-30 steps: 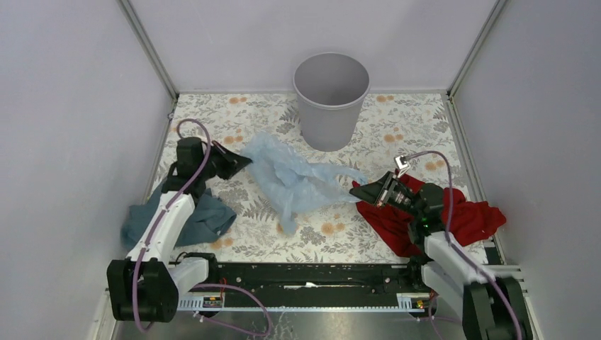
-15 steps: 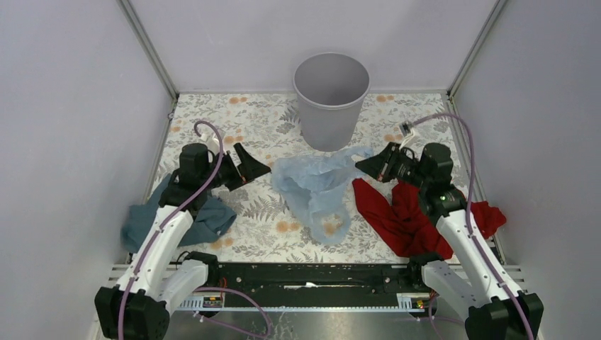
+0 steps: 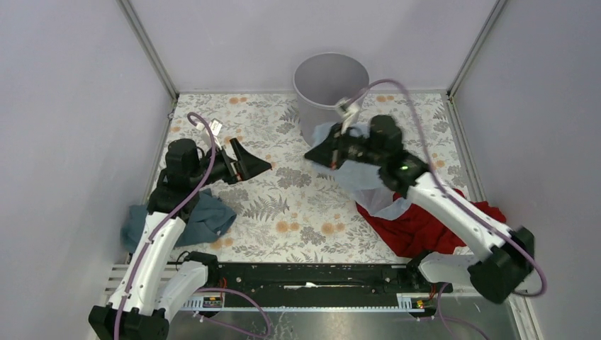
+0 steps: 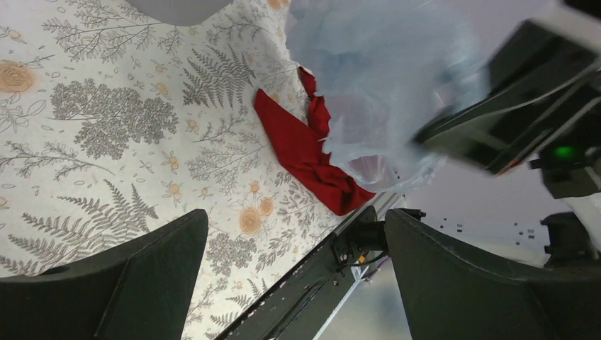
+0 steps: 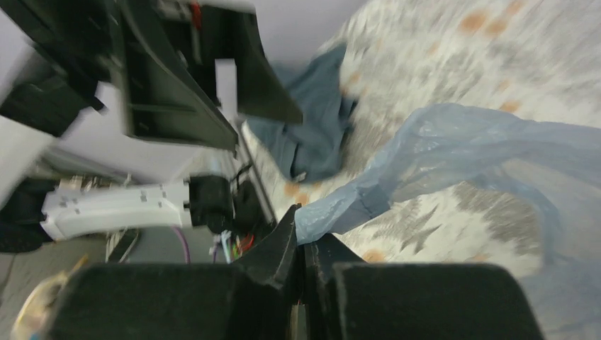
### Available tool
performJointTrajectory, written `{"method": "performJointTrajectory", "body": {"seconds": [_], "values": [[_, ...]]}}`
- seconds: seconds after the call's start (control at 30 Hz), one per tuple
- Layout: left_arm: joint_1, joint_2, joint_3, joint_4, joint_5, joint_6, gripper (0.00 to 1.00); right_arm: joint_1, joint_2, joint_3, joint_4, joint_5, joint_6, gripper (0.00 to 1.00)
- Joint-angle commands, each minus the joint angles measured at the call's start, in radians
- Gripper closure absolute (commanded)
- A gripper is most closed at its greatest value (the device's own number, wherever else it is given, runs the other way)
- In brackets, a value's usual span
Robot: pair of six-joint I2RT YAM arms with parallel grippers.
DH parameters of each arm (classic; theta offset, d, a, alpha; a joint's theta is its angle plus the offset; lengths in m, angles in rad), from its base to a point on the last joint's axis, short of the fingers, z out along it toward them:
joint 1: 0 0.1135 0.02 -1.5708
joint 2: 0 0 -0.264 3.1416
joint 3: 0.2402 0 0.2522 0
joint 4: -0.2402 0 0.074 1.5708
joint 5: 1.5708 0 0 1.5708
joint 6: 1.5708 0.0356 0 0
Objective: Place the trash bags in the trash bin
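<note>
Top view: the right gripper (image 3: pixel 320 154) holds the trash bag (image 3: pixel 358 183) aloft just before the trash bin (image 3: pixel 331 74), not yet in it; the left gripper (image 3: pixel 254 164) stands apart, fingers wide and empty. Left wrist view: nothing lies between its spread fingers (image 4: pixel 120 283), and the bag (image 4: pixel 383 85) hangs beyond them. Right wrist view: the fingers (image 5: pixel 276 258) pinch the bag's edge tight, so the carry is judged in hand; the next move calls for a lift over the rim, then release.
</note>
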Motion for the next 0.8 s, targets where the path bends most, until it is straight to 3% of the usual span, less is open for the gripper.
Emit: {"method": "performJointTrajectory", "body": {"seconds": [0.0,0.13,0.27,0.47,0.63,0.77], "values": [[0.0,-0.047,-0.004,-0.029,-0.057,0.065,0.01,0.167,0.159,-0.041,0.162,0.049,0.016,0.92],[0.0,-0.086,-0.073,-0.045,-0.107,0.077,0.01,0.229,0.275,-0.054,0.204,0.063,0.064,0.84],[0.0,-0.082,-0.149,-0.027,-0.114,0.08,0.01,0.233,0.295,-0.155,0.274,0.044,0.137,0.58],[0.0,-0.024,-0.27,0.124,-0.064,0.007,0.01,0.234,0.211,-0.214,0.096,0.112,0.079,0.21],[-0.007,0.037,-0.326,0.215,-0.085,-0.024,0.01,0.234,0.089,-0.149,-0.134,0.146,0.003,0.08],[-0.056,0.062,-0.378,0.257,-0.173,-0.029,0.01,0.236,-0.011,-0.126,-0.292,0.139,-0.033,0.04]]}}
